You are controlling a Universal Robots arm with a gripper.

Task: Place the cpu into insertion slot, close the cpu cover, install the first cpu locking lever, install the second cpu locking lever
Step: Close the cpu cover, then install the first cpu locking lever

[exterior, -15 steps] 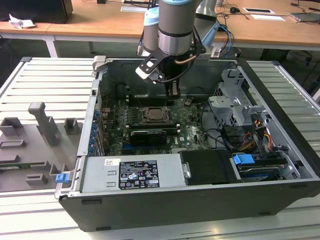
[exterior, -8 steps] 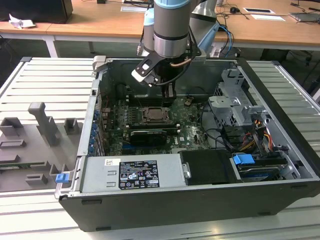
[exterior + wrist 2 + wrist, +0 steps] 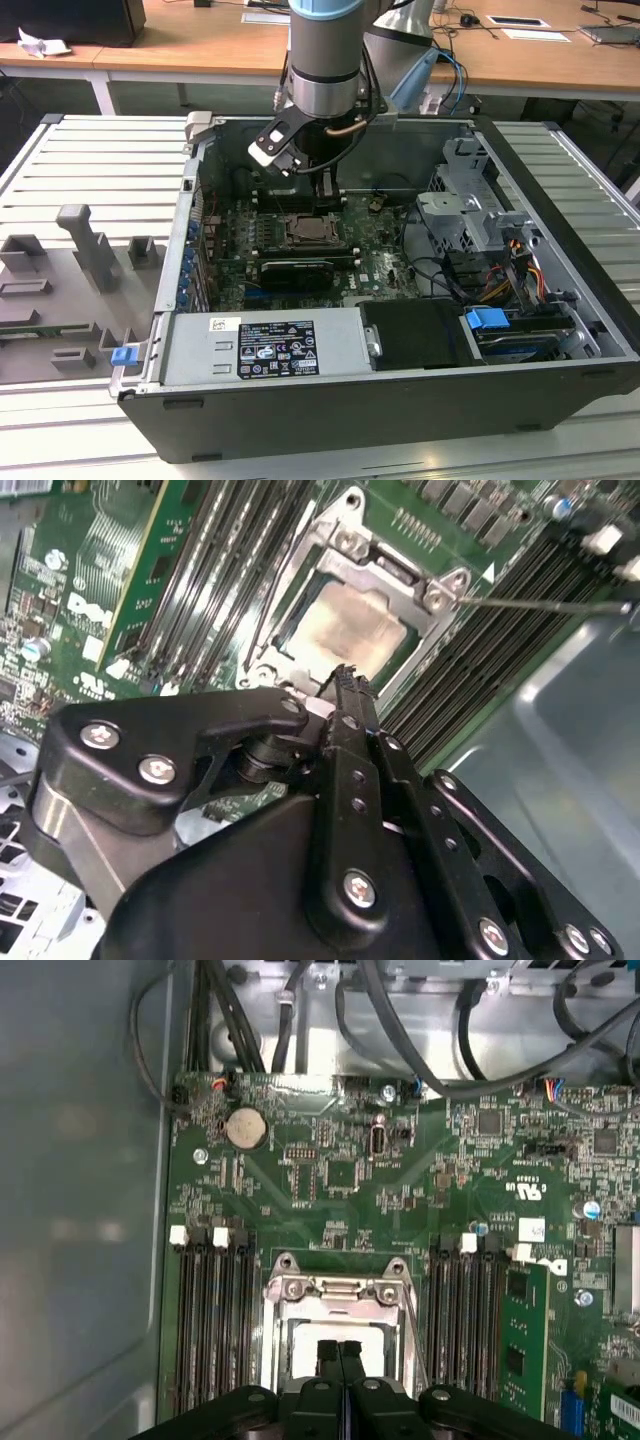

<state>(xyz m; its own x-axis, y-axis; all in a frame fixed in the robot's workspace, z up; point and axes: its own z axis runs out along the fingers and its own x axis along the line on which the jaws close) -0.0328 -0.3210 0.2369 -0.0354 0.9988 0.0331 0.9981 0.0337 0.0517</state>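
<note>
Beige on silver: shows chip (image 3: 300,1338) seated in socket (image 3: 284,1264), cover (image 3: 340,1288) down; holds tool (image 3: 340,1352) clenched, empty, just above; leaves one thin lever (image 3: 540,604) seemingly unlatched.

Power supply sticker (image 3: 275,348): dense black-and-white print, too small to read
Green circuit board (image 3: 400,1230): small white printed marks, none clearly legible

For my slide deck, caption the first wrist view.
Shut gripper over the cpu, which sits framed by the closed cpu cover, between memory slots.
</note>
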